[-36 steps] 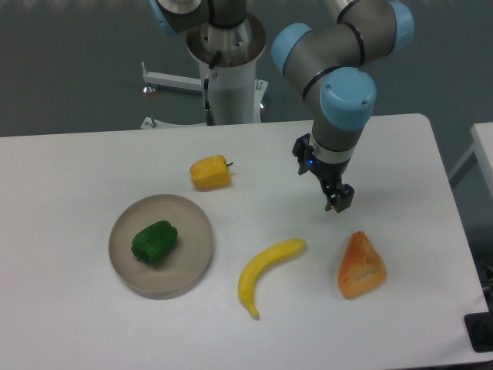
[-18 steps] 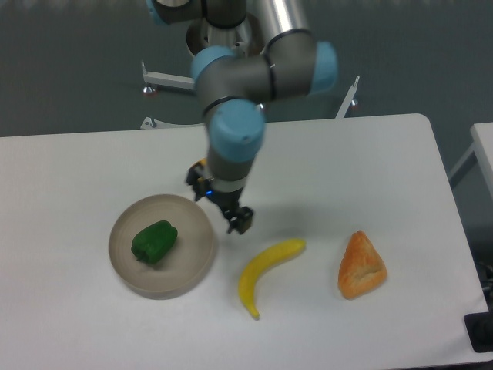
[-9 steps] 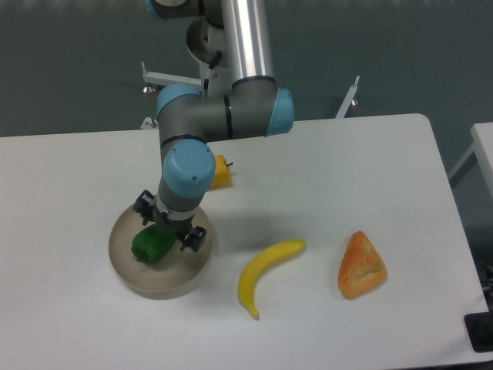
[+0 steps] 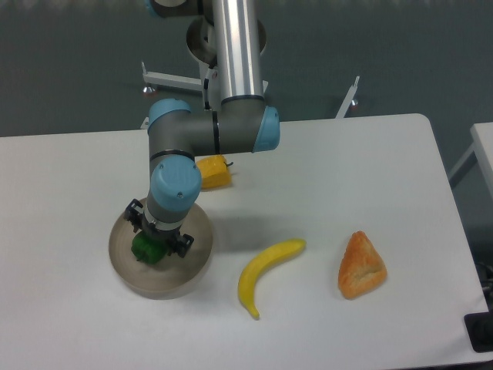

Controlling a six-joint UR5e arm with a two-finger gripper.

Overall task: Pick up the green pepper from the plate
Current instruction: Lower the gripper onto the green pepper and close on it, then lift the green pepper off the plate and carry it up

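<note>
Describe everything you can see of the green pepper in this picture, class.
The green pepper is small, dark green and glossy, with a lumpy surface. It lies in the round beige plate, left of its middle. The robot's hand is right over it and hides its upper part, a finger on either side; whether the fingers touch it cannot be made out. A short dark stem shows at its lower left.

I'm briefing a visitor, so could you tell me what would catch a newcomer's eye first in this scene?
First, the grey-and-blue arm reaching down at left, its gripper right over the green pepper on the plate. Next, the bright banana mid-table, the orange wedge-shaped item to its right, and the yellow pepper partly hidden behind the arm.
</note>
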